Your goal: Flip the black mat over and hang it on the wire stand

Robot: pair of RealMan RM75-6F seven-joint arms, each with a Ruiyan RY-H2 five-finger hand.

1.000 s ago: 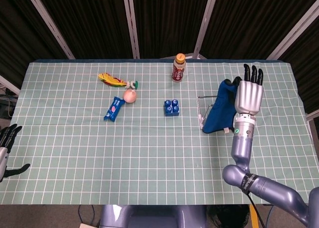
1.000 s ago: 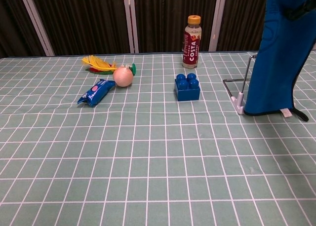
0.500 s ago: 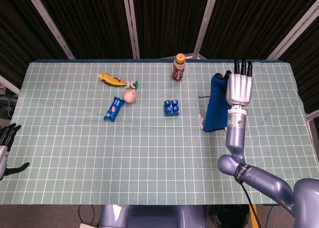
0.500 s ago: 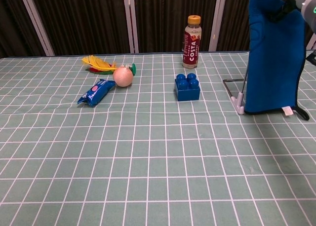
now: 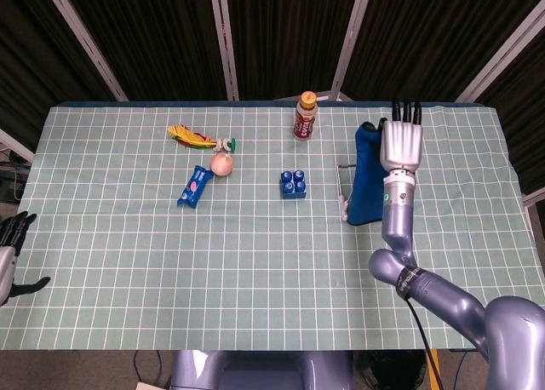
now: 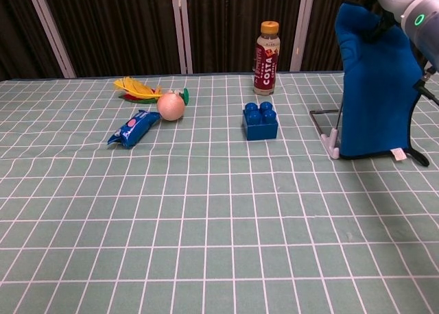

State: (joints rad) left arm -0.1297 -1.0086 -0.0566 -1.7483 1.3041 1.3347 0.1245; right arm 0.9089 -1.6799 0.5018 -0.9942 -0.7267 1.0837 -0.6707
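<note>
Over the wire stand (image 6: 328, 125), at the far right of the worktop (image 5: 255, 262), the mat (image 6: 376, 88) is seen hanging upright with its blue face turned toward the chest camera; its lower edge reaches down to the cloth just beside the stand's white foot, and its long axis runs top to bottom. The right robot hand (image 5: 401, 143) is held at the mat's top edge, directly above the stand; its fingers are seen pointing away from the robot over that edge, and the mat's upper corner appears to be gripped, though the contact itself is hidden behind the palm in the head view but seen in the chest view, where the dark thumb lies across the mat's upper part. The left robot hand (image 5: 12, 252) is seen well apart from the stand, off the near left edge of the worktop, with fingers spread and nothing held; the right arm is therefore by far the nearer. It is judged that the hanging is nearly done; what remains turns on whether the mat's fold is seated on the stand's top wire, which cannot be told, since the wire there is covered by the fabric. Left of the stand a blue block (image 5: 293, 184) is set, and beyond it a bottle (image 5: 305, 115); neither is touched.
</note>
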